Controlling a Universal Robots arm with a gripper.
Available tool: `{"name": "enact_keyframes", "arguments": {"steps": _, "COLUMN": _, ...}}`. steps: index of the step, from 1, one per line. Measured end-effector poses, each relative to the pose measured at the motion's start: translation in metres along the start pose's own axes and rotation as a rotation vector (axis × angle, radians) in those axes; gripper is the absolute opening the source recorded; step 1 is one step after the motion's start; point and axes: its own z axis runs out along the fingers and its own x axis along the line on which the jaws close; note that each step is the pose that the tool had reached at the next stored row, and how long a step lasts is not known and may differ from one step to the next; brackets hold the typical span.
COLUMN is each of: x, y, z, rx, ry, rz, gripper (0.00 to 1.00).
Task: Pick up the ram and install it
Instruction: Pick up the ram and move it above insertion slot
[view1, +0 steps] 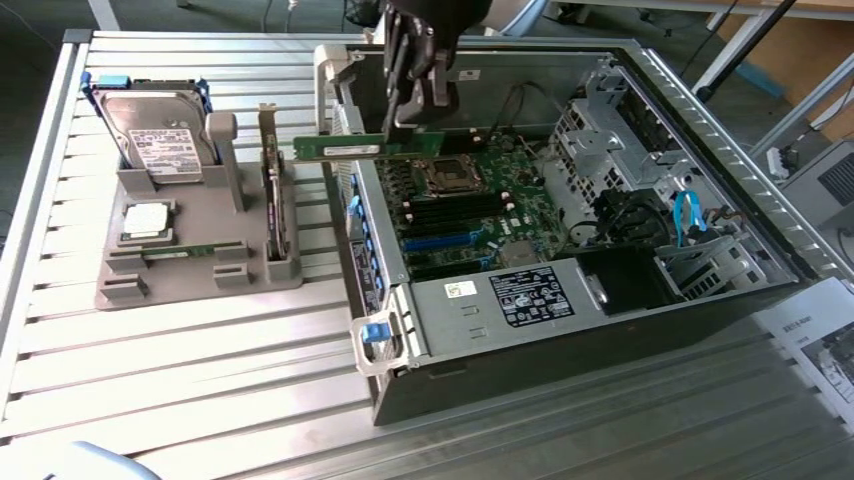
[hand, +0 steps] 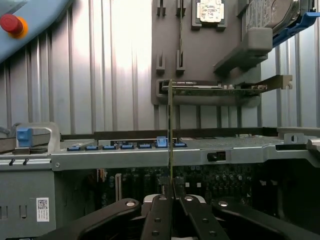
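With the fingers (view1: 398, 90) clamped on the ram (view1: 367, 148), and the motherboard (view1: 514, 200) at its 5 o'clock, installation is apparently in hand and likely calls for exact slot alignment.

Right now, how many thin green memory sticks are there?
2: one ram stick in the gripper above the open case, a second stick in the grey holder. Others may be hidden inside the case.

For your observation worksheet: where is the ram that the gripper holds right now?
In the exterior view, the ram is clamped in the gripper above the left wall of the computer case, right of the grey parts stand.
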Motion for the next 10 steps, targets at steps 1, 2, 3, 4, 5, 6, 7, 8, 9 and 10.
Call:
{"name": "enact_keyframes", "arguments": {"steps": 1, "x": 0.000, "y": -0.0026, "z": -0.0001, "rx": -0.0004, "ry": 0.0000, "rz": 0.000, "gripper": 0.12}}
{"name": "enact_keyframes", "arguments": {"steps": 2, "x": 0.000, "y": -0.0053, "z": -0.0003, "rx": -0.0008, "ry": 0.0001, "rz": 0.000, "gripper": 0.12}}
{"name": "enact_keyframes", "arguments": {"steps": 3, "x": 0.000, "y": -0.0079, "z": -0.0005, "rx": -0.0013, "ry": 0.0001, "rz": 0.000, "gripper": 0.12}}
{"name": "enact_keyframes", "arguments": {"steps": 4, "x": 0.000, "y": -0.0105, "z": -0.0006, "rx": -0.0017, "ry": 0.0001, "rz": 0.000, "gripper": 0.12}}
{"name": "enact_keyframes", "arguments": {"steps": 5, "x": 0.000, "y": -0.0132, "z": -0.0007, "rx": -0.0022, "ry": 0.0001, "rz": -0.001, "gripper": 0.12}}
{"name": "enact_keyframes", "arguments": {"steps": 6, "x": 0.000, "y": -0.0159, "z": -0.0009, "rx": -0.0026, "ry": 0.0001, "rz": -0.001, "gripper": 0.12}}
{"name": "enact_keyframes", "arguments": {"steps": 7, "x": 0.000, "y": -0.0187, "z": -0.0010, "rx": -0.0031, "ry": 0.0001, "rz": -0.001, "gripper": 0.12}}
{"name": "enact_keyframes", "arguments": {"steps": 8, "x": -0.001, "y": -0.0212, "z": -0.0012, "rx": -0.0035, "ry": 0.0001, "rz": -0.001, "gripper": 0.12}}
{"name": "enact_keyframes", "arguments": {"steps": 9, "x": -0.001, "y": -0.0241, "z": -0.0014, "rx": -0.0041, "ry": 0.0003, "rz": -0.001, "gripper": 0.12}}
{"name": "enact_keyframes", "arguments": {"steps": 10, "x": -0.001, "y": -0.0267, "z": -0.0015, "rx": -0.0045, "ry": 0.0002, "rz": -0.001, "gripper": 0.12}}
